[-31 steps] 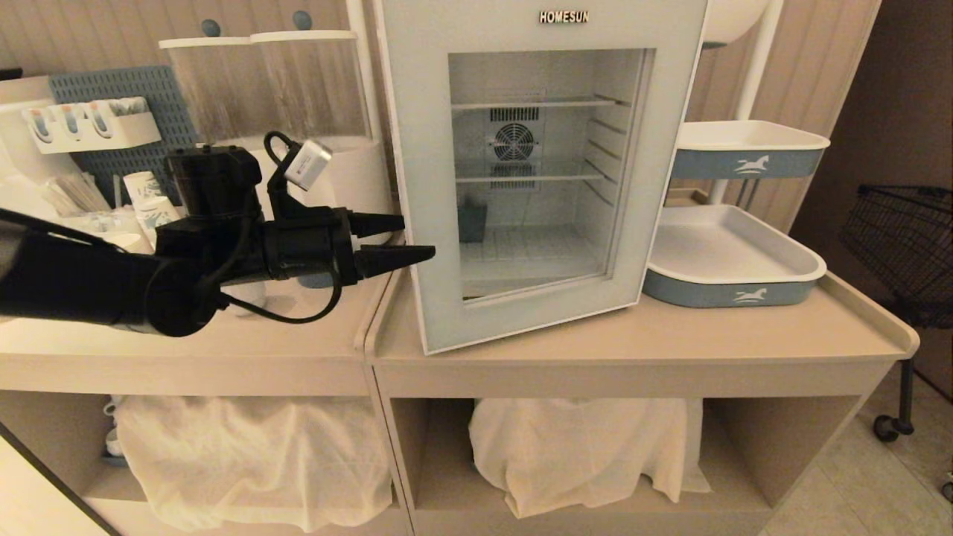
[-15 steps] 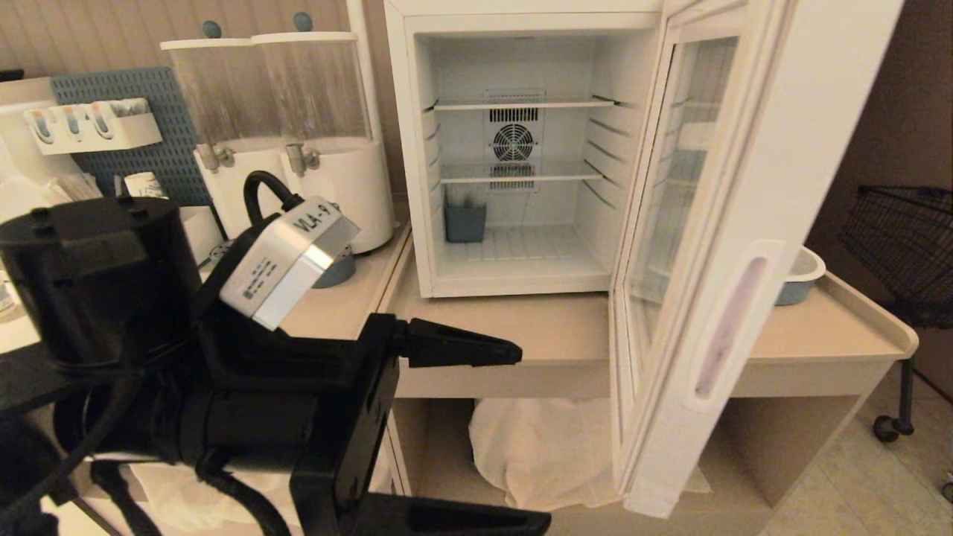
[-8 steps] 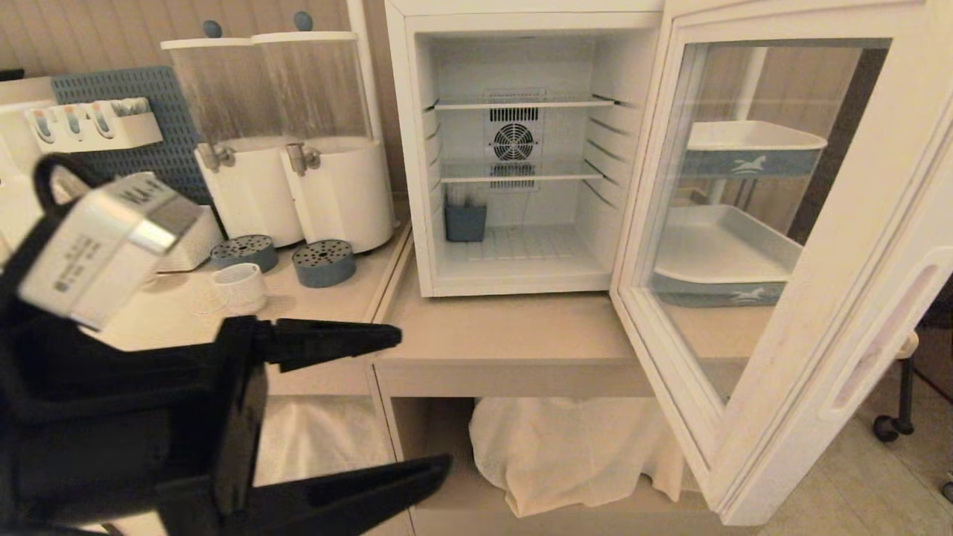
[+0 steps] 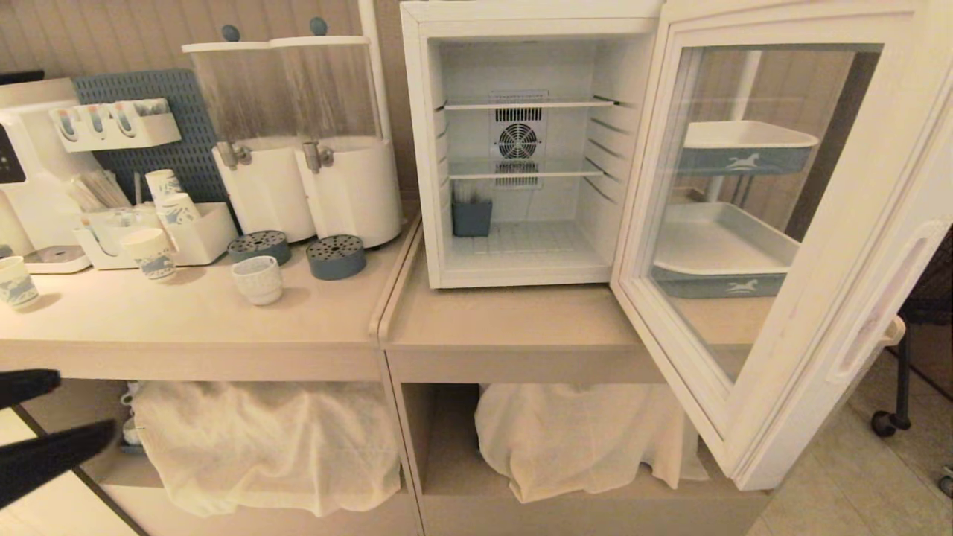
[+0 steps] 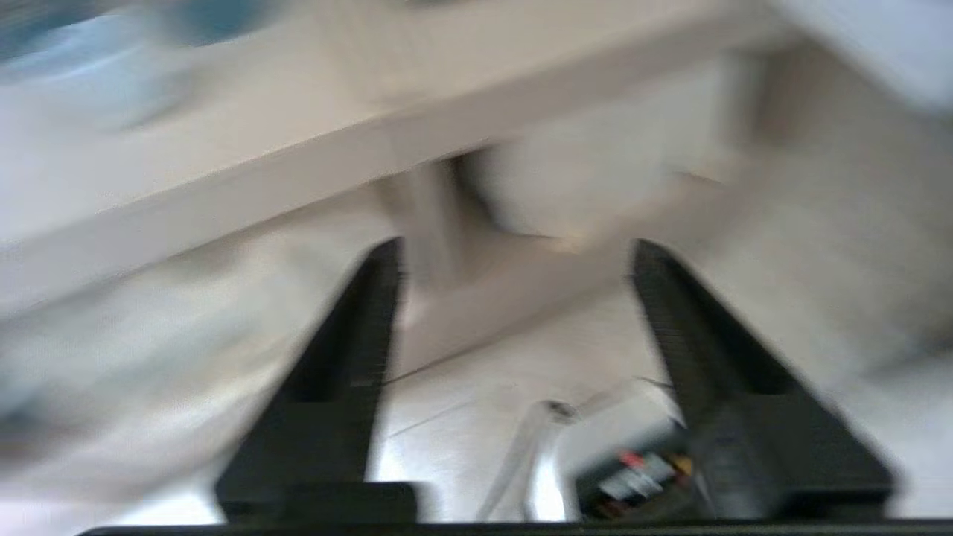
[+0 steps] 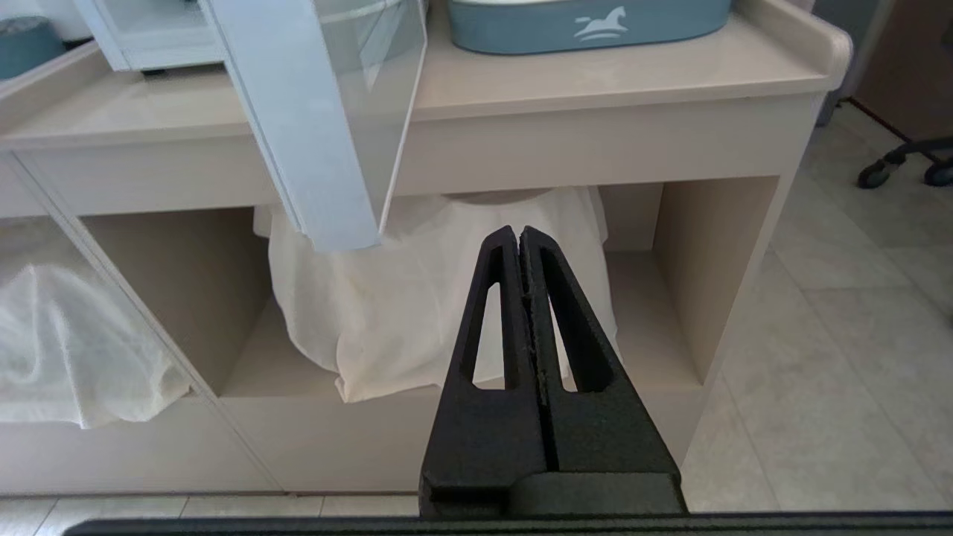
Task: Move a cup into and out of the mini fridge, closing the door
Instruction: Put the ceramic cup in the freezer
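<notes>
Squat white ceramic cup point(image 4: 257, 279), rigid, smooth and breakable, stands on the beige bench point(image 4: 313, 327) left of the open white mini fridge point(image 4: 421, 149); best taken across its rim by the spread, empty left end effector point(image 4: 33, 420), low at left.

left gripper point(image 5: 514, 260): matte black, two long tapering fingers point(image 5: 350, 350), wedge-shaped, wider at the base; black bar across the base edge
left gripper, head view point(image 4: 52, 417): only two black pointed finger tips show at the frame edge
right gripper point(image 6: 523, 237): matte black, grainy finish; two triangular fingers point(image 6: 499, 313), each with a long slot cut through; thick blocky black base
</notes>
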`<state>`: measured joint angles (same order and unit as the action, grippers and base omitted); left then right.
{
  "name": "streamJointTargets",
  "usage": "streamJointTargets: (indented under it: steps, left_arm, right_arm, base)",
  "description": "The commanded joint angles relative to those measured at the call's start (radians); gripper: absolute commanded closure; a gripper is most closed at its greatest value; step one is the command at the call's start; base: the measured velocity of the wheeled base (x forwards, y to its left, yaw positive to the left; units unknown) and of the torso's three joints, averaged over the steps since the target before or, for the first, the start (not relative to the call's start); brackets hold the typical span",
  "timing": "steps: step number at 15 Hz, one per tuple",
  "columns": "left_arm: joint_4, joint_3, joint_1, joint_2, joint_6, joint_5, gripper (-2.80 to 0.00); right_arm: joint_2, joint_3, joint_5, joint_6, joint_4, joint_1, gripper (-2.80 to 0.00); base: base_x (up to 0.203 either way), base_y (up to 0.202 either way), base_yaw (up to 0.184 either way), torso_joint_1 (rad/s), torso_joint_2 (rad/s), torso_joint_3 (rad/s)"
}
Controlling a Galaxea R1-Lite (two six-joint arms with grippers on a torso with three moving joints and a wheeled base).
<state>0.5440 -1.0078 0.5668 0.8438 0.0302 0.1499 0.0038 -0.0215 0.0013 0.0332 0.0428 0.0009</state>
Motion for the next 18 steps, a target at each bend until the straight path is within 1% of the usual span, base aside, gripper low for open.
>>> streamJointTargets:
  steps: [1, 2, 4, 6, 8, 10, 12, 13, 14, 15, 16, 17, 18]
  left_arm:
    - [-0.003, 0.033, -0.068, -0.031, 0.010, 0.077, 0.00]
    - [-0.025, 0.063, -0.094, -0.031, 0.026, 0.105, 0.00]
    - [-0.076, 0.131, -0.117, -0.060, 0.083, 0.139, 0.00]
    - [-0.083, 0.190, -0.124, -0.118, 0.139, 0.183, 0.00]
    - [-0.075, 0.239, -0.135, -0.197, 0.155, 0.199, 0.00]
    - [-0.065, 0.295, -0.200, -0.299, 0.155, 0.197, 0.00]
    - [-0.038, 0.348, -0.260, -0.407, 0.151, 0.180, 0.00]
    - [-0.010, 0.365, -0.297, -0.467, 0.151, 0.156, 0.00]
    - [0.054, 0.375, -0.352, -0.534, 0.164, 0.124, 0.00]
    - [0.151, 0.370, -0.383, -0.569, 0.214, 0.102, 0.00]
    - [0.250, 0.354, -0.392, -0.573, 0.303, 0.085, 0.00]
    - [0.303, 0.327, -0.397, -0.572, 0.356, 0.076, 0.00]
    - [0.344, 0.265, -0.398, -0.571, 0.392, 0.069, 0.00]
  right_arm:
    - [0.001, 0.000, 0.000, -0.001, 0.000, -0.001, 0.00]
    - [0.001, 0.000, 0.000, -0.001, 0.000, 0.001, 0.00]
    - [0.001, 0.000, 0.000, 0.000, 0.000, 0.001, 0.00]
    - [0.001, 0.000, 0.000, 0.000, 0.000, 0.000, 0.00]
    - [0.001, 0.000, 0.000, -0.001, 0.000, 0.001, 0.00]
    - [0.001, 0.000, 0.000, -0.001, 0.000, 0.001, 0.00]
    - [0.001, -0.001, 0.000, -0.001, 0.004, 0.001, 0.00]
    - [0.001, -0.003, 0.000, -0.001, 0.013, -0.001, 0.00]
    - [0.001, -0.003, 0.000, 0.000, 0.015, 0.001, 0.00]
    - [0.001, -0.003, 0.000, 0.001, 0.014, 0.001, 0.00]
    - [0.001, -0.003, 0.000, -0.001, 0.016, 0.001, 0.00]
    - [0.001, -0.003, 0.000, 0.001, 0.016, 0.001, 0.00]
    - [0.001, -0.003, 0.000, -0.001, 0.017, 0.001, 0.00]
  base:
    - [0.000, 0.000, 0.000, 0.000, 0.00, 0.000]
    - [0.000, 0.000, 0.000, 0.000, 0.00, 0.000]
    - [0.000, 0.000, 0.000, 0.000, 0.00, 0.000]
    - [0.000, 0.000, 0.000, 0.000, 0.00, 0.000]
    - [0.000, 0.000, 0.000, 0.000, 0.00, 0.000]
    - [0.000, 0.000, 0.000, 0.000, 0.00, 0.000]
    - [0.000, 0.000, 0.000, 0.000, 0.00, 0.000]
    - [0.000, 0.000, 0.000, 0.000, 0.00, 0.000]
    - [0.000, 0.000, 0.000, 0.000, 0.00, 0.000]
    - [0.000, 0.000, 0.000, 0.000, 0.00, 0.000]
    - [0.000, 0.000, 0.000, 0.000, 0.00, 0.000]
    - [0.000, 0.000, 0.000, 0.000, 0.00, 0.000]
    - [0.000, 0.000, 0.000, 0.000, 0.00, 0.000]
